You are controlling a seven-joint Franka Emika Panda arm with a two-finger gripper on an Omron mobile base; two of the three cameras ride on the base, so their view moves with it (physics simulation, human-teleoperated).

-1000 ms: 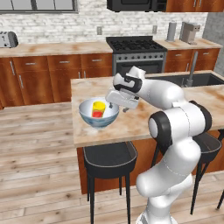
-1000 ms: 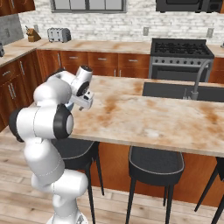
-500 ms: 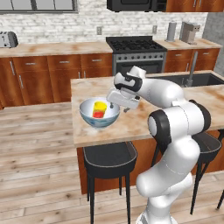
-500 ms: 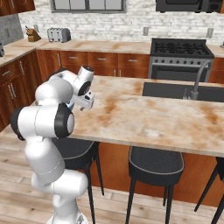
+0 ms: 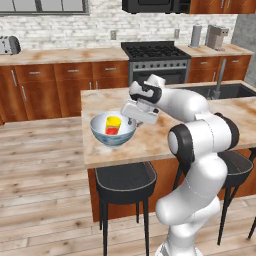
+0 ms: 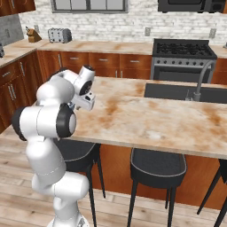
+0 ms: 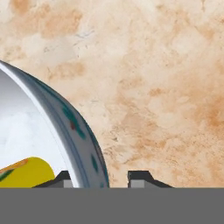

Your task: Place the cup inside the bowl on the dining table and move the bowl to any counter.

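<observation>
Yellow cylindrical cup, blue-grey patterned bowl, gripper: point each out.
Yellow cylindrical cup (image 5: 113, 123), left base view, on its yellow side wall.
Blue-grey patterned bowl (image 5: 106, 140), left base view, on its outer front wall.
Gripper (image 7: 97, 176), hand view, midway between the fingertips, at the bowl's rim.

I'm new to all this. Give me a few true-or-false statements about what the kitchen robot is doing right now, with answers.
1. The yellow cup sits inside the bowl. True.
2. The bowl rests on the floor. False: it stands on the dining table.
3. The gripper has one finger outside the bowl's rim and one inside. True.
4. The cup is blue. False: it is yellow with a red patch.
5. The bowl is already on the counter by the wall. False: it has not been moved there yet.
</observation>
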